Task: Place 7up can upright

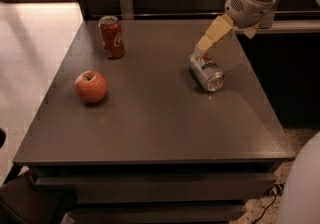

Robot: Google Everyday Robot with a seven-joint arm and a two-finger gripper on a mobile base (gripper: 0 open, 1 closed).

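Note:
The 7up can point(207, 72), silver-grey with a green-and-red logo, lies on its side right of the middle of the grey table point(150, 118), its open end facing the front right. My gripper point(203, 48) reaches down from the upper right on a white arm. Its cream fingers point(214, 34) hang just above the can's far end.
A red cola can point(112, 37) stands upright at the table's back left. A red apple point(91, 86) sits at the left. A dark counter runs behind the table and to its right. Drawers sit under the table's front edge.

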